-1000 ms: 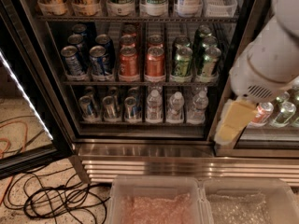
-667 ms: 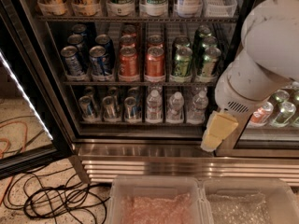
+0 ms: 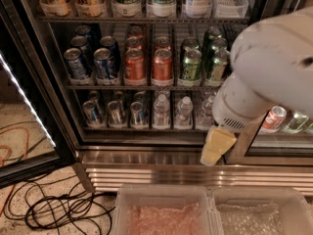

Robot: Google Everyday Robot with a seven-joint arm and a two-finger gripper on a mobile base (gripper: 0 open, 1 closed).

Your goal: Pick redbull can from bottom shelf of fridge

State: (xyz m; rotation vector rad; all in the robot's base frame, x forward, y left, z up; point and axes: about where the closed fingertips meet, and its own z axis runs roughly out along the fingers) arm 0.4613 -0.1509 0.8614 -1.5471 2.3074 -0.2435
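Observation:
Three slim silver-and-blue redbull cans stand in a row at the left of the bottom shelf of the fridge, whose door is open. Small clear water bottles stand to their right on the same rack. My gripper, a pale yellow tip under the big white arm, hangs in front of the fridge's lower right corner. It is below and to the right of the bottles, well apart from the redbull cans, and holds nothing that I can see.
Blue, orange and green soda cans fill the rack above. Two clear plastic bins sit at the bottom of the view. Black and orange cables lie on the floor at the left. The open door's lit edge is at the left.
The arm has swung left and down across the right side of the fridge, and the gripper now hangs lower and further left. The cans and bottles have not moved.

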